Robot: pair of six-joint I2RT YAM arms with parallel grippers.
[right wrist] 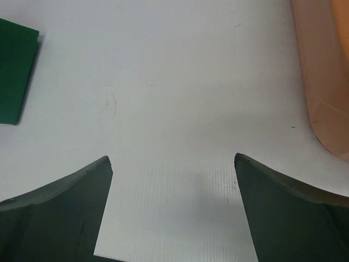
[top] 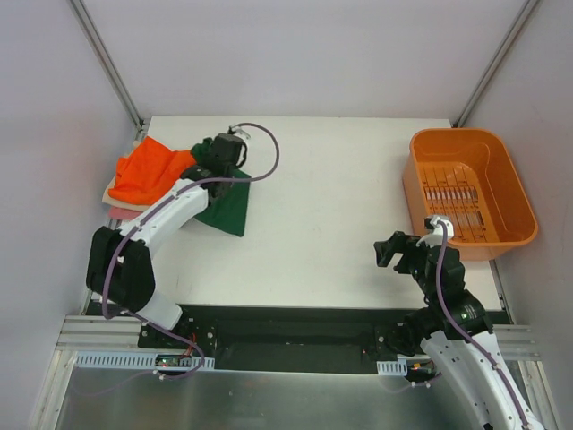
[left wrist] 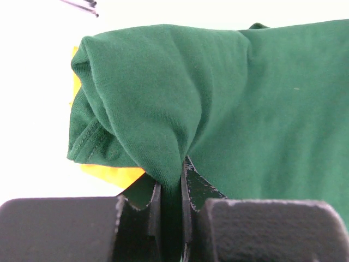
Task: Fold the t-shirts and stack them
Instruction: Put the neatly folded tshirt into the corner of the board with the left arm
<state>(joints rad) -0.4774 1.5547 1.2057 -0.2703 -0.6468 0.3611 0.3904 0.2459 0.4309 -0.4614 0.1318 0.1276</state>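
While my left fingers (left wrist: 199, 191) pinched the green t-shirt (left wrist: 229, 98), I moved it quickly. My right fingers (right wrist: 54, 218) stood spread.

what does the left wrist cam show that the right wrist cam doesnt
Only the left wrist view: the left claw shut on a pinched fold of the dark green t-shirt, the shirt's stitched hem, and a sliver of orange cloth behind it.

Only the right wrist view: the right claw, wide open and holding nothing, and the wall of the orange basket at the right edge.

Both: the dark green t-shirt, just a flat corner at the left edge of the right wrist view, and the white table.
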